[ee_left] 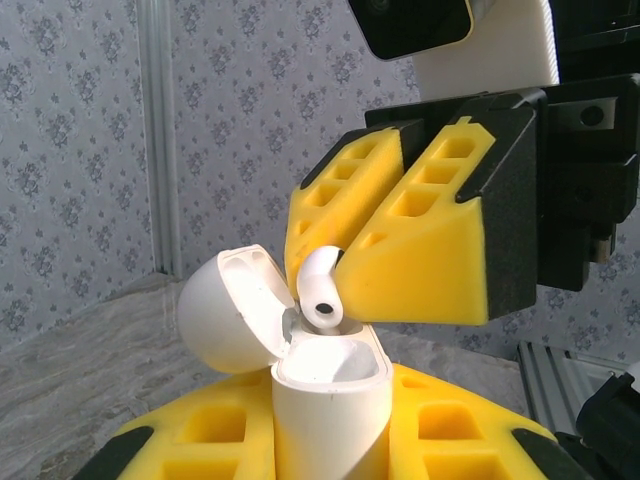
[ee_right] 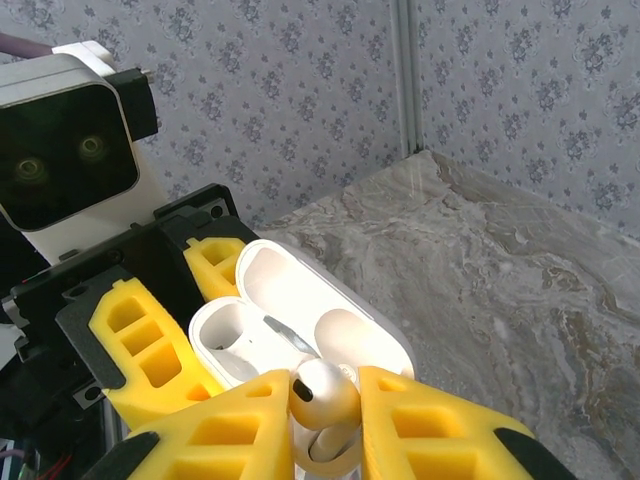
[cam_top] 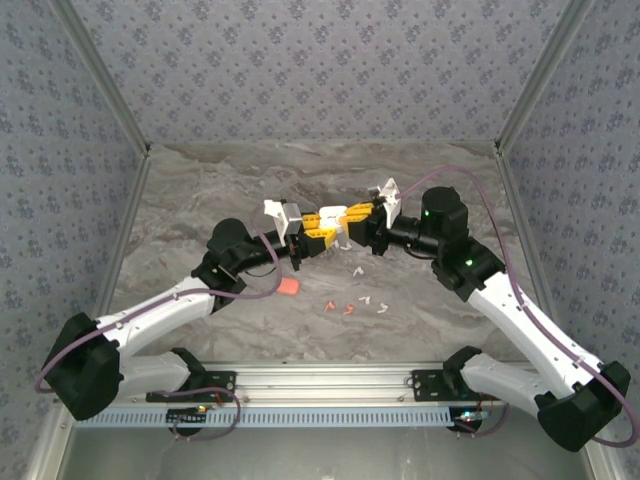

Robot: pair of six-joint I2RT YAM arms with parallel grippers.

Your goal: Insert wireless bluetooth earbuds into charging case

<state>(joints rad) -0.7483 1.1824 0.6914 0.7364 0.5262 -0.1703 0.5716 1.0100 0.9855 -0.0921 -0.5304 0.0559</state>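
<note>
The white charging case [ee_left: 330, 400] stands upright with its lid [ee_left: 225, 310] swung open, and my left gripper [ee_left: 330, 435] is shut on its body. My right gripper [ee_right: 325, 425] is shut on a white earbud [ee_right: 323, 392], holding it right over the case's open top [ee_right: 240, 335], its stem pointing down into the near socket. From the left wrist, the earbud [ee_left: 322, 290] touches the rim between lid and body. In the top view both grippers [cam_top: 315, 230] [cam_top: 352, 216] meet at mid-table around the case [cam_top: 333, 214]. Several loose earbuds, white [cam_top: 357, 270] and orange-red [cam_top: 348, 310], lie on the table in front.
A larger orange-red piece [cam_top: 287, 287] lies on the marble table [cam_top: 200, 200] near the left forearm. Patterned walls [cam_top: 320, 60] close in the back and sides. An aluminium rail [cam_top: 320, 380] runs along the near edge between the arm bases.
</note>
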